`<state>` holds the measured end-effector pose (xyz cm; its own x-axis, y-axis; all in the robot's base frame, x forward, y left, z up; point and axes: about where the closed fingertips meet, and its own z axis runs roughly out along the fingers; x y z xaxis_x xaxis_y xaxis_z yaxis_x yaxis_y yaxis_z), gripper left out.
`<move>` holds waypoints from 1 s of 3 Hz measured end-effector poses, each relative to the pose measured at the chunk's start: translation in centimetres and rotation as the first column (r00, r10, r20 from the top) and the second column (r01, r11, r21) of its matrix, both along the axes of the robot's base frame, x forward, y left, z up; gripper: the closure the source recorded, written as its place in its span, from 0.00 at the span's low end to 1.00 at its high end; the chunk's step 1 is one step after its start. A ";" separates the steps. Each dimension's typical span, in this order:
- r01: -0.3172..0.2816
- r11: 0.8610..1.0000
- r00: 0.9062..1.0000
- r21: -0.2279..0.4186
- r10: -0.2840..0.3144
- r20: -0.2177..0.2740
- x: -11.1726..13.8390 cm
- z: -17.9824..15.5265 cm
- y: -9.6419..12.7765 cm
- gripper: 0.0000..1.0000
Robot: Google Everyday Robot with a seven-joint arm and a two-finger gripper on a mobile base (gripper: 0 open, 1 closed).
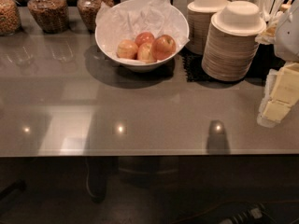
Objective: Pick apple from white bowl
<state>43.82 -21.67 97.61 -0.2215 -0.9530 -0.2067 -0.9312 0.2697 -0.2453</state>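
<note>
Grey surface (pixel 140 111); white bowl (pixel 140 65) at rear holding apple (pixel 163 46), rightmost of four; tool (pixel 279 99) at right edge, well apart, gripper open.

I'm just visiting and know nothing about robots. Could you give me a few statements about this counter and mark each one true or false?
1. The white bowl holds four apples. True.
2. The end effector is holding the largest apple. False: it is at the right edge of the view, away from the bowl, and that apple lies in the bowl.
3. Stacked beige bowls stand to the right of the white bowl. True.
4. The jars at the back left are empty. False: they hold brownish contents.
</note>
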 end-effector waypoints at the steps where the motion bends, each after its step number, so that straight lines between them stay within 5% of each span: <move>1: 0.001 1.000 1.000 0.006 -0.001 0.011 0.2 0.1 0.1 0.00; 3: -0.023 0.983 0.986 0.183 -0.008 0.167 6.4 1.2 4.3 0.00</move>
<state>50.20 -17.38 98.77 -0.1623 -0.8968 -0.4115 -0.8835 0.3178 -0.3440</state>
